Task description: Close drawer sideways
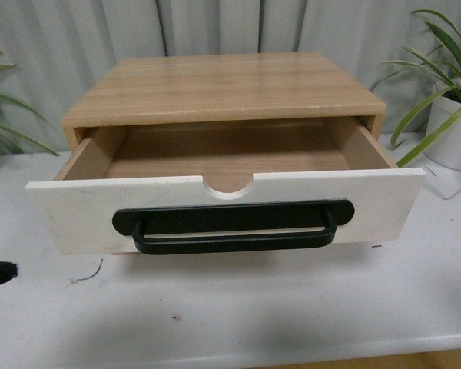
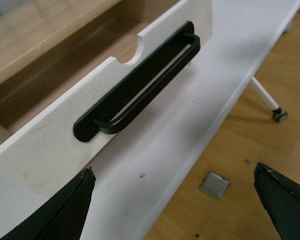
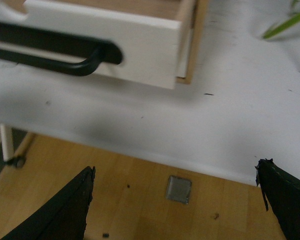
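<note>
Gaping drawer [image 1: 223, 207], floor in all views

Left hand [image 2: 175, 200] and right hand [image 3: 175, 200] both hang spread wide, holding nothing.

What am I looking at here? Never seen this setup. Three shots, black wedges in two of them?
It is a two-armed robot. The front view comes from a camera on its body; the other two come from cameras on its wrists. The black wedges are the jaws of the left gripper and the right gripper, both open and holding nothing. On the white table sits a wooden cabinet with its drawer pulled out and apparently empty. The drawer has a black handle. A potted plant stands to the right.
</note>
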Motion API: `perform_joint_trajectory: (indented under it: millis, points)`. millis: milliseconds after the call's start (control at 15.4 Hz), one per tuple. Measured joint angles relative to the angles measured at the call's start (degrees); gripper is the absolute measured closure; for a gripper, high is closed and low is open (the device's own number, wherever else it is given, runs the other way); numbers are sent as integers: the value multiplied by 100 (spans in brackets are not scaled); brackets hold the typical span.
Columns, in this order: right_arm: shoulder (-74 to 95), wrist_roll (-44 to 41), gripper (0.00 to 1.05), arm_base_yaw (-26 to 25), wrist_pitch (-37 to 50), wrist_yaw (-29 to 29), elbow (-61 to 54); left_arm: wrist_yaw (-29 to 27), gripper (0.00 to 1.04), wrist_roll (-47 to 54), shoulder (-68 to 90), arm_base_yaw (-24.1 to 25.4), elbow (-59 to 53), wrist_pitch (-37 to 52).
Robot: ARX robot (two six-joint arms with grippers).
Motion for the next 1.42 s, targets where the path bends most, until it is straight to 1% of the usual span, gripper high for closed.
perform_joint_trajectory:
  millis: [129, 259, 324, 388, 518, 647, 712, 906, 1230, 1424]
  points:
    - [898, -684, 6, 442, 149, -291, 463, 205, 7, 619, 1228, 90, 295, 498]
    - [1978, -1309, 6, 706, 195, -367, 984, 420, 7, 1180, 2361, 214, 732, 470]
    - [2312, -1484, 6, 776, 162, -376, 1156, 498, 7, 1362, 2647, 282, 879, 402]
    - [2833, -1738, 6, 892, 153, -404, 1484, 496, 7, 1626, 3095, 409, 1172, 470]
    - [3497, -1969, 6, 1032, 216, -468, 2022, 409, 7, 1860, 3600, 529, 1589, 555]
    - [4140, -2024, 6, 1078, 221, -415, 2579, 280, 7, 1985, 4033, 566, 1847, 713]
    - [4430, -2057, 6, 1093, 243, -289, 2850, 254, 7, 2035, 4312, 595, 2050, 780]
    - [5257, -2079, 6, 1014, 457, -94, 3753, -260, 7, 2090, 5237, 726, 2859, 1276]
    - [5772, -2074, 6, 935, 605, -31, 4505, -673, 7, 2048, 6081, 671, 3646, 1543]
    - [5987, -1934, 7, 874, 625, 13, 4642, -778, 7, 1976, 6304, 645, 3827, 1521]
